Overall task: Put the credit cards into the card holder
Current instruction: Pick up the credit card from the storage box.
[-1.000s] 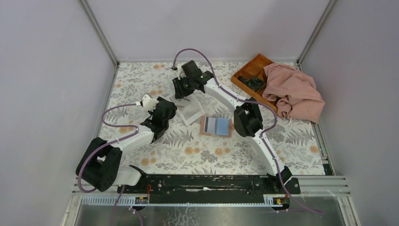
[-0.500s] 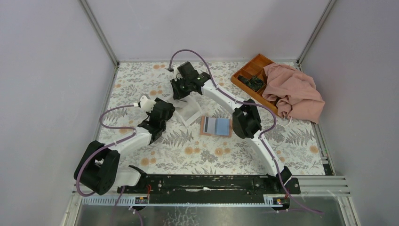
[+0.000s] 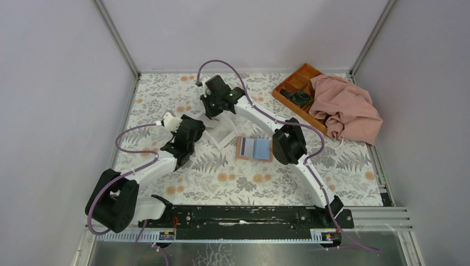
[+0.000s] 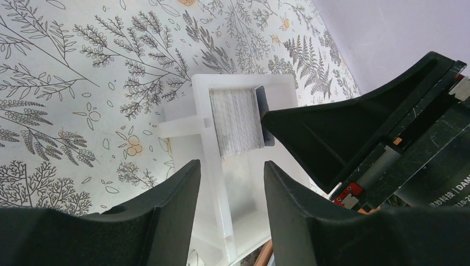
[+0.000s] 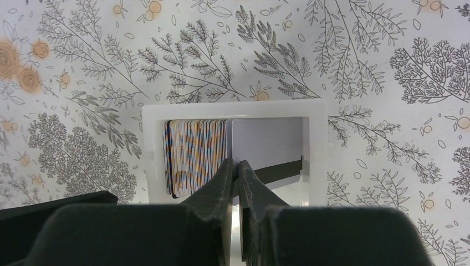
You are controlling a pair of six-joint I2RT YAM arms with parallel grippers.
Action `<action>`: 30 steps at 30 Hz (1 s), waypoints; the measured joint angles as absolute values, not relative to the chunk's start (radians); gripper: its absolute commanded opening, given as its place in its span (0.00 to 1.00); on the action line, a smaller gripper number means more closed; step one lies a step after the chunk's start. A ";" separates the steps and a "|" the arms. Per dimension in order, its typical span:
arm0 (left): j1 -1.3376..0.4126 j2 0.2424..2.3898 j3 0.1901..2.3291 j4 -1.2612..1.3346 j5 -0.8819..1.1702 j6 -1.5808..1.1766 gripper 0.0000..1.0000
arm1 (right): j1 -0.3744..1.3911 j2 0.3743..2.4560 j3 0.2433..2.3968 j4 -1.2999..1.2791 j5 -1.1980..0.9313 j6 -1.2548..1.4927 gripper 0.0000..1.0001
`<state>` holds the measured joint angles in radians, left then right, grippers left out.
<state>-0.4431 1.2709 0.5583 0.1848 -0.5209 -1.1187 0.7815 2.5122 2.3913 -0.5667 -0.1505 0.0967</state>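
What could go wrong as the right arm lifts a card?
The right gripper pinches the end card beside a packed stack, so a neighbour may lift too. The grip is only on the card's edge, so it could slip. The white box may slide or tip: the left gripper's jaws straddle its wall without clearly clamping it.

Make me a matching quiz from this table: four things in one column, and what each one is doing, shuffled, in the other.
Column one:
1. pink cloth
2. card holder
3. white box
4. right claw

Column two:
A. lying open and flat
B. partly filled with credit cards standing on edge
C. fingertips nearly together above the box
D. draped over the orange tray

Pairs: 1-D, 2-A, 3-B, 4-C
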 measured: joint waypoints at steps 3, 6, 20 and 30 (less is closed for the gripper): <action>-0.443 1.267 0.558 0.184 -0.521 -1.118 0.54 | 0.788 2.501 2.375 -0.562 -0.124 0.093 0.00; -0.442 1.261 0.558 0.182 -0.521 -1.118 0.54 | 0.793 2.473 2.339 -0.554 -0.102 0.089 0.00; -0.429 1.232 0.590 0.120 -0.495 -1.103 0.61 | 0.797 2.203 2.004 -0.398 -0.002 0.088 0.00; -0.383 1.131 0.643 0.095 -0.368 -1.034 0.64 | 0.800 1.957 1.741 -0.323 0.019 0.145 0.00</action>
<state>-0.3828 1.1309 0.6426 0.0952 -0.3676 -1.0344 0.7998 1.9568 1.7412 -0.3229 0.0193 0.1452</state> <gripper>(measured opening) 0.638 0.039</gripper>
